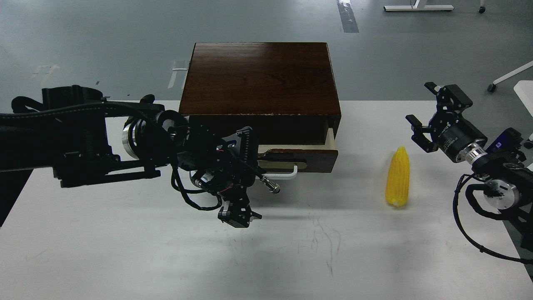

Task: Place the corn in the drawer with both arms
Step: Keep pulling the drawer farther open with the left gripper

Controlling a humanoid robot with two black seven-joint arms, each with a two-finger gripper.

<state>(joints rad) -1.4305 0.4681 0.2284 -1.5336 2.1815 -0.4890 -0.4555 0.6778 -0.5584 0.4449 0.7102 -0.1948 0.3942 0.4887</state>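
Note:
The corn [397, 182] lies on the white table [125, 250], right of the cabinet, tapered end pointing away from me. The dark brown drawer [310, 157] stands a little way out of the cabinet [260, 77], and its light inner side shows at the right. My left gripper [249, 177] is at the left end of the white handle [287, 175] and hides that end. Its dark fingers cannot be told apart. My right gripper [425, 118] is open and empty, hovering just right of and beyond the corn.
The cabinet stands at the table's far edge in the middle. Grey floor lies beyond it. Cables hang from my right wrist [493, 193] near the table's right edge. A white chair base [506, 77] stands at the far right.

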